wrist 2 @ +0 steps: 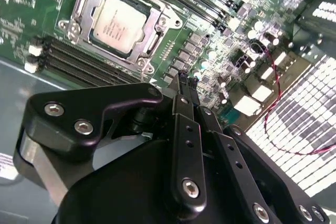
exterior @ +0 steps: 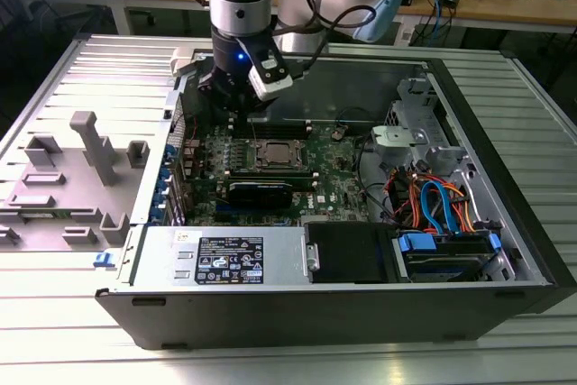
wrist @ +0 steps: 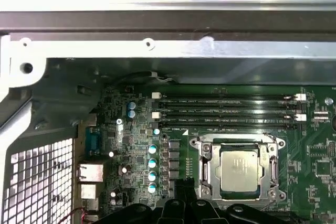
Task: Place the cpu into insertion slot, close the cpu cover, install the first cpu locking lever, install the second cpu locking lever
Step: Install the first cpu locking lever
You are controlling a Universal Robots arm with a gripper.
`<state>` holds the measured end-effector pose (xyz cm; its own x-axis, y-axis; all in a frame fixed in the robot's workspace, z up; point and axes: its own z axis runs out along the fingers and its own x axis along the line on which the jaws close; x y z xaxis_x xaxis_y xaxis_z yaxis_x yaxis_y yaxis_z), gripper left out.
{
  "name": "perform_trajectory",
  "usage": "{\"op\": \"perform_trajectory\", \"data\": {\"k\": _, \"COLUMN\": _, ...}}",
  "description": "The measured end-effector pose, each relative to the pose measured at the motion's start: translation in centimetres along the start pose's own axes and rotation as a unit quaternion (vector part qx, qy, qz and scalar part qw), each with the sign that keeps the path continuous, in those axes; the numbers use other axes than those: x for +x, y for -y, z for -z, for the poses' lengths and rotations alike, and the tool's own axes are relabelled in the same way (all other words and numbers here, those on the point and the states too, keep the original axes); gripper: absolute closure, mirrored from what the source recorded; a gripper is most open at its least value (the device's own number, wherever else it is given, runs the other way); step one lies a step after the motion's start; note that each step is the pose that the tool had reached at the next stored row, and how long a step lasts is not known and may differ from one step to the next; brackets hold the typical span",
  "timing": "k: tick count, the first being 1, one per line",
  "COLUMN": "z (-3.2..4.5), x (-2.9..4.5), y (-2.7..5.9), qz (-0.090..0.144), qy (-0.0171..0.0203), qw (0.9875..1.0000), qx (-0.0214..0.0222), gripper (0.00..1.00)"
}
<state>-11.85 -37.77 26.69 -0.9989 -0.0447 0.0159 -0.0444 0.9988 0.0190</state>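
Note:
The cpu (wrist 2: 116, 22) (wrist: 239, 168) lies flat in the insertion slot (exterior: 275, 155), its dull grey face up. The silver cpu cover (wrist 2: 151, 36) (wrist: 209, 167) is down around it as a frame, and the chip shows through its window. I cannot make out how the locking levers stand. My gripper (wrist 2: 185, 80) (wrist: 181, 184) (exterior: 233, 107) hangs above the board, a little off the socket on the exterior view's left. Its black fingers are shut together with nothing between them.
Long black memory slots (wrist: 226, 111) (wrist 2: 79, 64) run beside the socket. A black fan block (exterior: 260, 193), the power supply (exterior: 225, 257) and bundled drive cables (exterior: 433, 205) fill the case. The chassis wall (wrist: 157, 24) rises close behind the board. Grey fixtures (exterior: 90, 146) stand outside.

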Motion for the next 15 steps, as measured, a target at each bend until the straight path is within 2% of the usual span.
{"op": "perform_trajectory", "data": {"k": 2, "z": -0.03, "x": 0.01, "y": -0.28, "qz": 0.008, "qy": 0.0007, "qw": 1.0, "qx": 0.0001, "gripper": 0.89}}
{"op": "perform_trajectory", "data": {"k": 7, "z": -0.05, "x": 0.01, "y": -1.05, "qz": 0.011, "qy": 0.0018, "qw": 0.9999, "qx": 0.0002, "gripper": 0.89}}
{"op": "perform_trajectory", "data": {"k": 15, "z": -0.24, "x": 0.06, "y": -2.77, "qz": 0.018, "qy": 0.0017, "qw": 0.9998, "qx": 0.0003, "gripper": 0.89}}
